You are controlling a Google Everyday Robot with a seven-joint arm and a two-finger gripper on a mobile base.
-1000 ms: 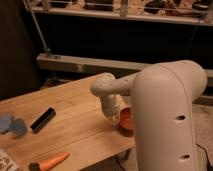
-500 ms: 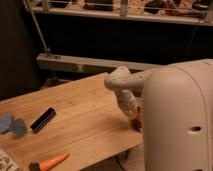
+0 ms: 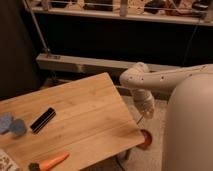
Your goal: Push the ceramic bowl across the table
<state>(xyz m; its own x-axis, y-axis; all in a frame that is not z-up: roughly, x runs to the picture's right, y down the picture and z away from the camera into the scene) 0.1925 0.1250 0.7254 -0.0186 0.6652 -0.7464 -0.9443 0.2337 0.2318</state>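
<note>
The ceramic bowl (image 3: pixel 145 139) is a small orange-red bowl just past the right corner of the table (image 3: pixel 85 107), below the tabletop's level and partly hidden by the edge. The light wooden table fills the left and middle of the camera view. My arm reaches in from the right, bending down beside the table's right edge. My gripper (image 3: pixel 147 120) hangs off the end of the wrist, directly above the bowl and off the table. It does not touch the bowl.
A black rectangular object (image 3: pixel 42 120) lies on the left of the table, with blue-grey round things (image 3: pixel 12 125) at the left edge. An orange carrot toy (image 3: pixel 53 161) lies near the front edge. My white body (image 3: pixel 192 135) fills the right side. A metal rail (image 3: pixel 80 64) runs behind.
My arm has swung to the right, from over the table's right part to beyond its edge. The bowl has gone from the tabletop near the right edge to past the corner, lower down.
</note>
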